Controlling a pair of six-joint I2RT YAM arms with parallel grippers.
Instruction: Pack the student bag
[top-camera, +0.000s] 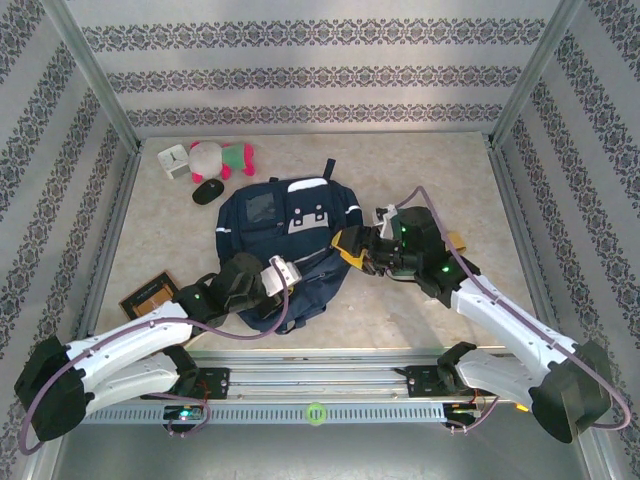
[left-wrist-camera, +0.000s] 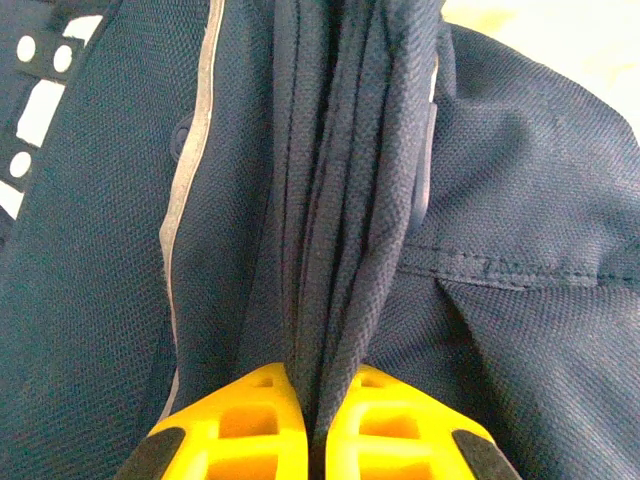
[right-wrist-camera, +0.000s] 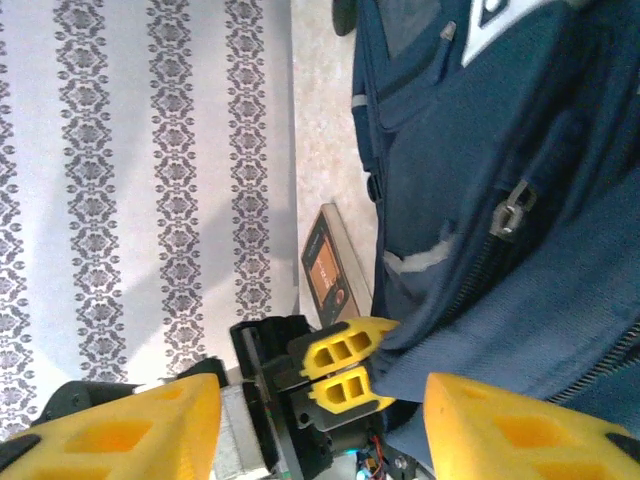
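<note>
The student bag, a large navy backpack with grey-white patches, lies in the middle of the table. My left gripper is at the bag's near edge. In the left wrist view its yellow fingers are shut on a bunched fold of the bag's navy fabric. My right gripper is at the bag's right side. Its yellow fingers stand wide apart, open, with nothing between them. Through that gap I see the left gripper's fingertips pinching the bag, whose zip pull hangs loose.
A brown and orange book lies at the near left, also seen as the book. At the back left are a pink, white and green plush toy, a small white cube and a black mouse. A tan object lies under the right arm.
</note>
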